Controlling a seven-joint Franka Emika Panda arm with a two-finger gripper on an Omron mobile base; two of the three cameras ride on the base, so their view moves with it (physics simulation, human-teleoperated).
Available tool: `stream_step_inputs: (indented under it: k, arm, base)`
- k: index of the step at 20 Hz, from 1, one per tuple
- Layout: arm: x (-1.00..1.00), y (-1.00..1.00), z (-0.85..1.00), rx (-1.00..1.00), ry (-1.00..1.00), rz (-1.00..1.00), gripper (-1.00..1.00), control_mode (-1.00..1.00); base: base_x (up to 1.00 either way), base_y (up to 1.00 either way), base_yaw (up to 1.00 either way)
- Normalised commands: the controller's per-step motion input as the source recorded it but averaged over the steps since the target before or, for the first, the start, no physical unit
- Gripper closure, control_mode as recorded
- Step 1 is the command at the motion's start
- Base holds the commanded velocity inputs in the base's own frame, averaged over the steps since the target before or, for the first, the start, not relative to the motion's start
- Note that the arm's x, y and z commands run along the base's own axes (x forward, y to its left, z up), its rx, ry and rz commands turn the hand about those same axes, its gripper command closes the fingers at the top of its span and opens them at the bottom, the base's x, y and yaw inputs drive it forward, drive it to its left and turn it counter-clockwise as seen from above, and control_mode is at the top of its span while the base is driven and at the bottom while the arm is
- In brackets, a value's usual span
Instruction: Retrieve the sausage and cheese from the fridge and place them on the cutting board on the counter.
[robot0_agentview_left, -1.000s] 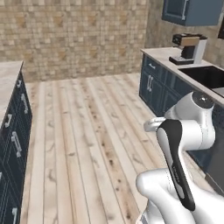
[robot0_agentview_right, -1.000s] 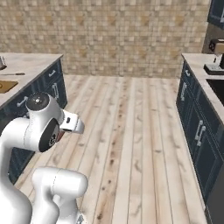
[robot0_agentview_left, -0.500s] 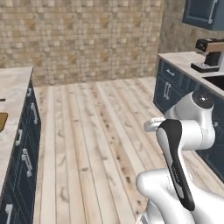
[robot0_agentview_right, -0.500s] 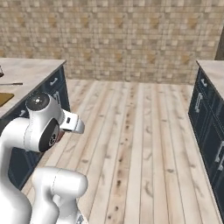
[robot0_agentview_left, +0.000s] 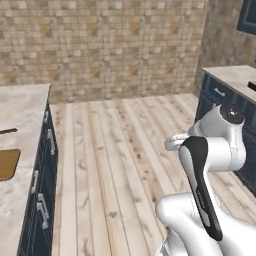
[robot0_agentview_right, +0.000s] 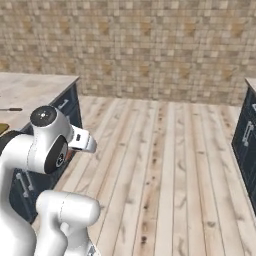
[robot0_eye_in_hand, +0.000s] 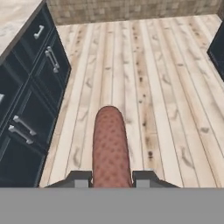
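Observation:
In the hand view, my gripper (robot0_eye_in_hand: 112, 178) is shut on the sausage (robot0_eye_in_hand: 110, 144), a reddish-brown cylinder that sticks out forward between the two fingertips (robot0_eye_in_hand: 78, 179) above the wooden floor. The arm is folded close over the base. The beige counter (robot0_agentview_left: 22, 107) lies on the left, and a brown corner of the cutting board (robot0_agentview_left: 7, 164) shows at its near left edge. That counter (robot0_agentview_right: 35, 85) also appears in the right base view and at the upper left corner of the hand view (robot0_eye_in_hand: 13, 13). The cheese and the fridge are out of view.
Dark blue cabinets (robot0_eye_in_hand: 30, 92) with silver handles run under the left counter, close to the hand's left. A second dark cabinet run (robot0_agentview_left: 215, 97) stands on the right. A thin dark utensil (robot0_agentview_left: 8, 131) lies on the counter. Wooden floor (robot0_agentview_right: 170, 150) stretches to a stone wall (robot0_agentview_left: 115, 45).
The whole picture has shifted right, so the base has turned left. The left counter and the cutting board's corner have come into view, and the coffee machine's counter has slid off right.

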Motion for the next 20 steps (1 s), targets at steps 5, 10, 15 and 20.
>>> stream_step_inputs:
  k: [5,10,15,20]
  arm:
    - [0.00,0.00,0.00,0.00,0.00,0.00,1.00,1.00]
    - [0.00,0.00,0.00,0.00,0.00,0.00,1.00,1.00]
    - [0.00,0.00,0.00,0.00,0.00,0.00,1.00,1.00]
    - [0.00,0.00,0.00,0.00,0.00,0.00,1.00,1.00]
  base:
    - [0.79,0.37,0.16]
    - [0.79,0.25,0.26]
    - [0.77,0.10,0.41]
    - [0.64,0.03,0.56]
